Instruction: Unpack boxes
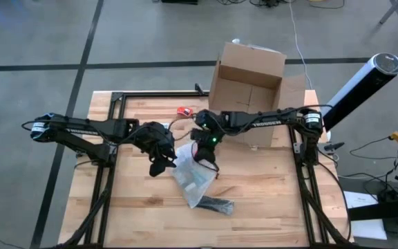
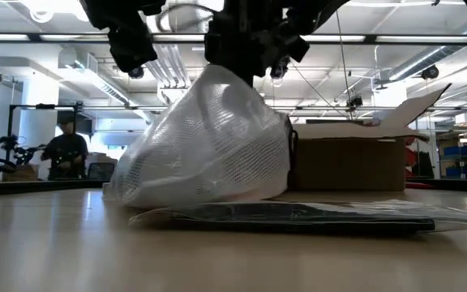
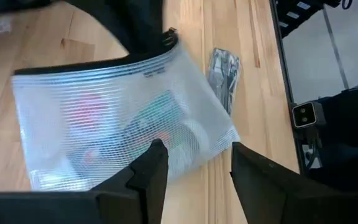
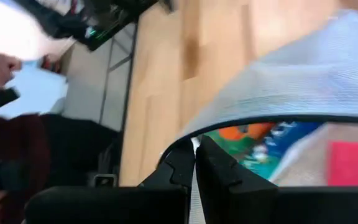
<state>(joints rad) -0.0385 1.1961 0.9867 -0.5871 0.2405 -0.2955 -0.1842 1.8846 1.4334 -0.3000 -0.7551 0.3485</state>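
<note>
Right wrist view: we see the right gripper [image 4: 194, 163] with its two dark fingers pressed together on the dark-edged rim of a translucent grey-white mesh zip pouch [image 4: 303, 93], pinching it; orange, blue and red contents show through the mesh. In the low view the same pouch [image 2: 209, 142] hangs tent-like from that pinch, its lower edge resting on the light wooden table [image 2: 217, 251] and on a flat clear plastic sleeve with something dark inside [image 2: 298, 215]. The left wrist view gives us the left gripper [image 3: 194, 162], fingers spread with a gap between them, hovering well above the table, off to the left side of the pouch. From the high view, the right gripper [image 1: 200, 151] and the left gripper [image 1: 159, 160] sit close together near the table's middle, the pouch [image 1: 193, 174] between and below them, the dark flat sleeve [image 1: 214, 204] just beyond its lower end. A small red utility knife [image 1: 183, 110] lies apart, toward the far edge. The brown corrugated cardboard shipping box [image 1: 249, 81] stands at the far right part of the table, flaps open, close behind the right gripper; in the low view it [image 2: 349, 162] sits behind the pouch. A person [image 2: 65, 150] is seated in the room beyond.
</note>
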